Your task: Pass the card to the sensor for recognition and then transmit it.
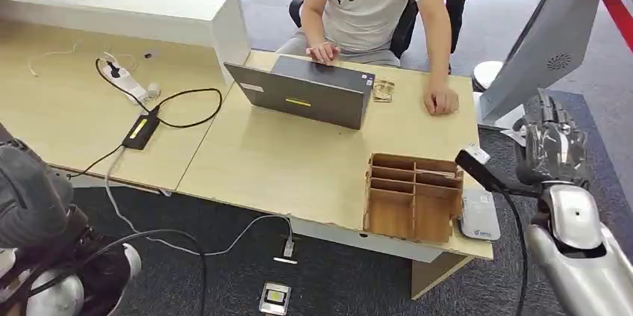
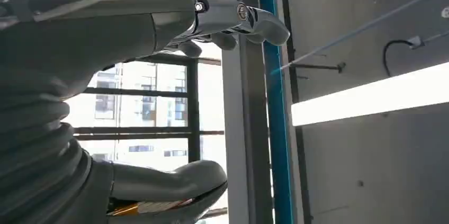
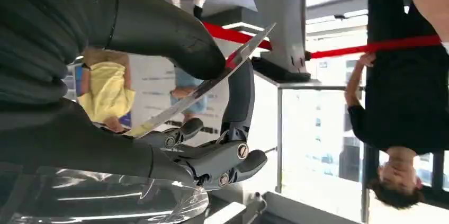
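Observation:
My right hand (image 1: pixel 551 144) is raised beside the desk's right end, fingers pointing up. In the right wrist view it (image 3: pixel 233 113) pinches a thin card (image 3: pixel 201 90), seen edge-on, between the thick thumb and the dark fingers. A white card reader (image 1: pixel 478 215) lies flat on the desk's near right corner, below and left of that hand. My left hand (image 2: pixel 132 38) holds nothing, its thumb and fingers spread apart against a window and ceiling. My dark left arm (image 1: pixel 33 200) enters at the lower left of the head view.
A wooden divided box (image 1: pixel 414 196) stands just left of the reader. A person sits behind the desk at a grey laptop (image 1: pixel 306 92), one hand (image 1: pixel 440 99) resting on the desktop. A grey slanted stand (image 1: pixel 549 39) rises at the right. Cables and a power strip (image 1: pixel 131 88) lie left.

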